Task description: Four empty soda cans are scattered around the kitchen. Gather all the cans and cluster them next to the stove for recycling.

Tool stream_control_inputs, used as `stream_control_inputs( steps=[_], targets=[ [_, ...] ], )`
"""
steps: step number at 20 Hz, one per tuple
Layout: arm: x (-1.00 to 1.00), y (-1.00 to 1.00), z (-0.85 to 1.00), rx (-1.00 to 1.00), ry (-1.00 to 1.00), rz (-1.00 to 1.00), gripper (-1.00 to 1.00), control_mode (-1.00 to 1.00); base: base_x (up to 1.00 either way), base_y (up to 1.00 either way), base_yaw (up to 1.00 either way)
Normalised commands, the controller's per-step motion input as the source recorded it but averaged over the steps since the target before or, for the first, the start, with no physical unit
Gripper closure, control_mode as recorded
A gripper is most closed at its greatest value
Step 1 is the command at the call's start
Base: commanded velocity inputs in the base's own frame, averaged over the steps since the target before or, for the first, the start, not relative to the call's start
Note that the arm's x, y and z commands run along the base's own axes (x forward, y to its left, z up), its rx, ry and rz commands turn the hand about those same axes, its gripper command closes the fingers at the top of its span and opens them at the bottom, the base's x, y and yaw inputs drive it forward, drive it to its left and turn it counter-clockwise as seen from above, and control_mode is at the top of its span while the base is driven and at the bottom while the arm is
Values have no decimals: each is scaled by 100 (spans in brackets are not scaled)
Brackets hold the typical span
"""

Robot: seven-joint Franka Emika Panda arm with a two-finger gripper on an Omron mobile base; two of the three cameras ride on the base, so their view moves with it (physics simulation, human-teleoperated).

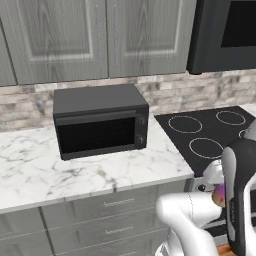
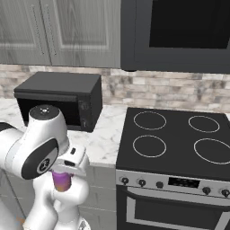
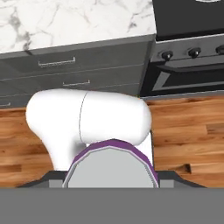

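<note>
A pink-purple soda can [image 2: 61,180] with a silver top [image 3: 111,168] sits between the fingers of my gripper [image 2: 64,174], which is shut on it. The hand hangs low in front of the counter's drawers, left of the stove, and the can [image 1: 219,195] peeks out behind my arm. The stove [image 2: 179,134] is a black glass cooktop with white ring burners [image 1: 206,147] and a steel front with dark knobs [image 3: 192,52]. My fingers show on either side of the can in the hand view.
A black countertop microwave [image 1: 100,122] [image 2: 58,101] stands on the white marble counter [image 1: 75,175] [image 3: 65,22] left of the stove. Grey drawers [image 3: 61,70] run below the counter. A dark built-in appliance [image 2: 179,36] hangs above the stove. Wooden floor [image 3: 188,127] lies underneath.
</note>
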Motion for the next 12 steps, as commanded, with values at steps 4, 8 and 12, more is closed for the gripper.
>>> stream_control_inputs(
  steps=[4,8,12],
  targets=[
    [0,0,0,0,0,0,100,100,-90,0,-4],
    [0,0,0,0,0,0,100,100,-85,-6,-3],
    [0,0,0,0,0,0,100,100,-51,-28,-1]
  ],
)
